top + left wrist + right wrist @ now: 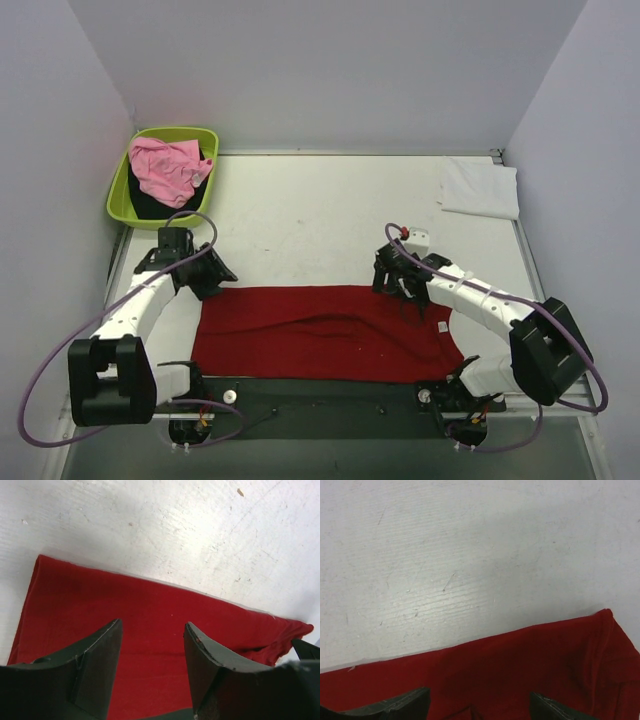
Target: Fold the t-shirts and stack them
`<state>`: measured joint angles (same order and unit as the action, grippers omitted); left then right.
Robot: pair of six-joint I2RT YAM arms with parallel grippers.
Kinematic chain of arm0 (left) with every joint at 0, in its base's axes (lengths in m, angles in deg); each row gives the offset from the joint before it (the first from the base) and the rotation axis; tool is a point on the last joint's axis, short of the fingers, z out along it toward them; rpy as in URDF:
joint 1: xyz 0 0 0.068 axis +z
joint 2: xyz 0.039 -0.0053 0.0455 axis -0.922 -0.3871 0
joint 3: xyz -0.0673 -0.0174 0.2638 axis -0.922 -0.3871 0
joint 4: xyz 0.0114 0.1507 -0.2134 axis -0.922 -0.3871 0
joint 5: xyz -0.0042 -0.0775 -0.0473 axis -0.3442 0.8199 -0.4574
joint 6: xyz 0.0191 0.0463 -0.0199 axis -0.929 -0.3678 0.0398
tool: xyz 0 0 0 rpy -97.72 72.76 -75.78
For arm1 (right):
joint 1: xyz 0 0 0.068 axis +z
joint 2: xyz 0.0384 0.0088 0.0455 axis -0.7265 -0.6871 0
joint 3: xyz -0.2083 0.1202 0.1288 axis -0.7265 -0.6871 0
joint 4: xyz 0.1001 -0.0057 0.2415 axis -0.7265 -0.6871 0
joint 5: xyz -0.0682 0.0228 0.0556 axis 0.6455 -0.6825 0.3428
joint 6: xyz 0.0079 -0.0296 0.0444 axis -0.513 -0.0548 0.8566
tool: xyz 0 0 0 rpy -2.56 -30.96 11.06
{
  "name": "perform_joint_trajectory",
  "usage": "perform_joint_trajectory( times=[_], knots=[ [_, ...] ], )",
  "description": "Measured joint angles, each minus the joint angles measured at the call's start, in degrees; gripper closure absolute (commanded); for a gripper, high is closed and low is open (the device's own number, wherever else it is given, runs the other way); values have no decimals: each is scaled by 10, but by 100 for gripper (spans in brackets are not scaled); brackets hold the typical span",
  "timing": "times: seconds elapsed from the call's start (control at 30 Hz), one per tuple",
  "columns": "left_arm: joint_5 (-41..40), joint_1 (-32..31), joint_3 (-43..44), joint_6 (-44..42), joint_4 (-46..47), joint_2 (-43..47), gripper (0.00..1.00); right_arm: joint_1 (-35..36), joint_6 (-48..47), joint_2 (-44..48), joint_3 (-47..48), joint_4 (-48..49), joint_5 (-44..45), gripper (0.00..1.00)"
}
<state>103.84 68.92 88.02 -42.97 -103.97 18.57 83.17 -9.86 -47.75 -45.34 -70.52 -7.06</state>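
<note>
You've got the deep red t-shirt (320, 335) laid out as a long flat band across the lower middle of the top view. Its far edge runs straight, which reads as a shirt part-folded and smoothed so the next fold goes cleanly. Your left fingers (97, 665) hang over its upper left corner, spread apart with nothing between them. In the left wrist view red cloth fills the gap below, and the far hem runs just beyond the tips. Your right fingers (395, 705) sit over the right stretch of that same far edge, also wide apart and empty, with the hem just ahead and bare worktop (300, 220) beyond. Whether either pair touches the cloth, I can't tell. One arm at each end makes sense: you look set to pinch both far corners together and carry that edge across. The white t-shirt (480, 188) lies folded at the upper right, well apart, likely the start of the stack. The pink t-shirt (168, 165) is heaped in the lime-green tub (118, 200) at upper left, on top of the black t-shirt (145, 205), both not yet folded.
</note>
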Motion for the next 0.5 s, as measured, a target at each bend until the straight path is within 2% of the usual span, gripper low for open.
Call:
perform_joint_trajectory(
  times=[0.27, 0.5],
  knots=[
    [-49, -23, -10, 7, 38, -53, 39, -43, -2, -33, -45, 53, -41, 21],
    [-79, -55, -14, 28, 63, -102, 39, -57, -10, -59, -45, 84, -48, 20]
  ],
)
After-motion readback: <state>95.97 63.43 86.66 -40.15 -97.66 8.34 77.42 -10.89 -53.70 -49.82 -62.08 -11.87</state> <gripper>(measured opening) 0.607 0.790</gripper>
